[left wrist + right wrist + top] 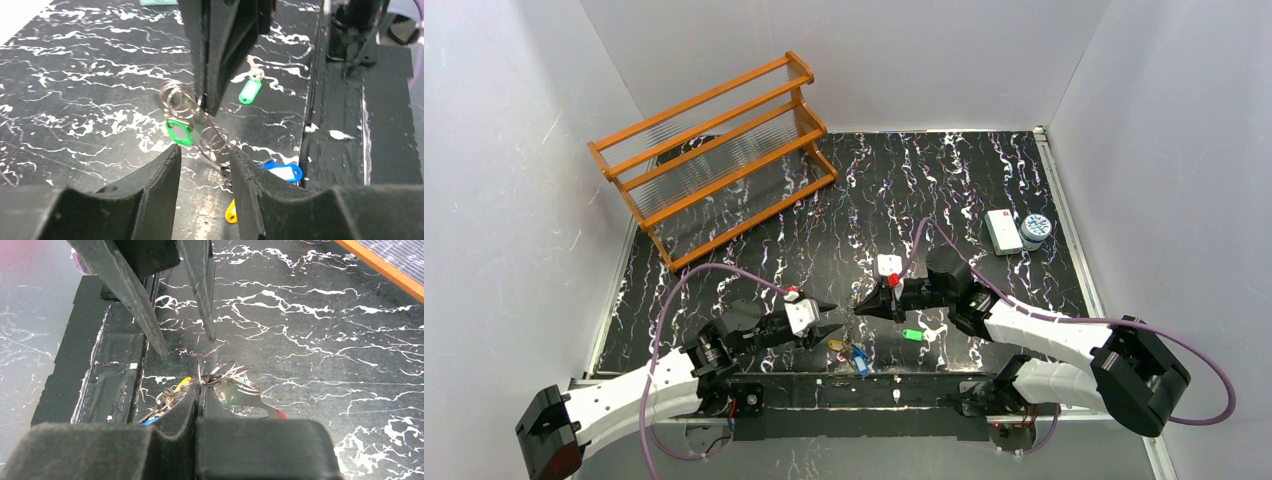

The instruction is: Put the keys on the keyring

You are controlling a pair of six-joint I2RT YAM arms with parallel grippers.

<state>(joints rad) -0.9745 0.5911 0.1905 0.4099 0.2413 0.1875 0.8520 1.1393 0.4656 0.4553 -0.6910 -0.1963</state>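
From six o'clock, high up, my top view takes in the whole table [984, 180]. Left wrist looks toward three, right wrist toward nine, both close; they share, I think, the keyring [186, 107].

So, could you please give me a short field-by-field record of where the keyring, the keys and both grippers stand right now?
right gripper: shut on the keyring
left gripper: open, fingertips right at the keyring
hanging green-tagged key: at the keyring
loose green-tagged key: on the marbled mat
blue-tagged key, yellow-tagged key: side by side near the front edge
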